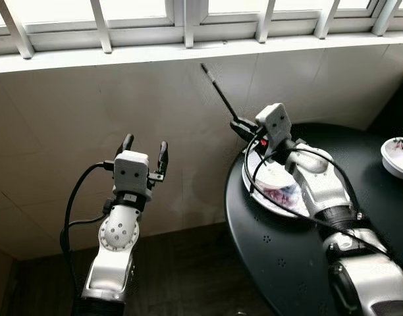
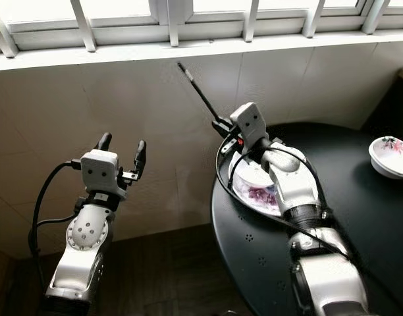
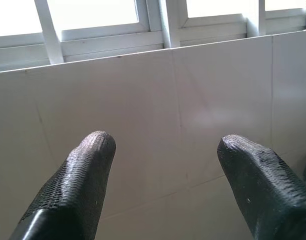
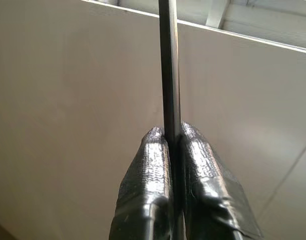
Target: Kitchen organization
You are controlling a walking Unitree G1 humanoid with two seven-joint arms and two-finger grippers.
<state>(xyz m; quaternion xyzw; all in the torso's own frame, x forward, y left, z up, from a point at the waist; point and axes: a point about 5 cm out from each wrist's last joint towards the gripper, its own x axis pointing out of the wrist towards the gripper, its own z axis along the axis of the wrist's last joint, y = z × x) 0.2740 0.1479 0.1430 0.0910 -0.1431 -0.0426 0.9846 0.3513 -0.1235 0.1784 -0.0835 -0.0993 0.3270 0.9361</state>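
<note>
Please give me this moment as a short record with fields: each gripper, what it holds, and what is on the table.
left gripper: raised in front of the tiled wall, jaws open, holding nothing
right gripper: jaws shut on a thin dark rod that points up toward the window sill
round black table: on the robot's right
floral plate: on the table, under the right wrist
floral bowl: near the table's far right edge

Daylight pours through a white-barred window (image 1: 188, 20) above a pale tiled wall (image 1: 89, 118); round black table (image 1: 287, 263) on dark floor (image 1: 182, 276).
</note>
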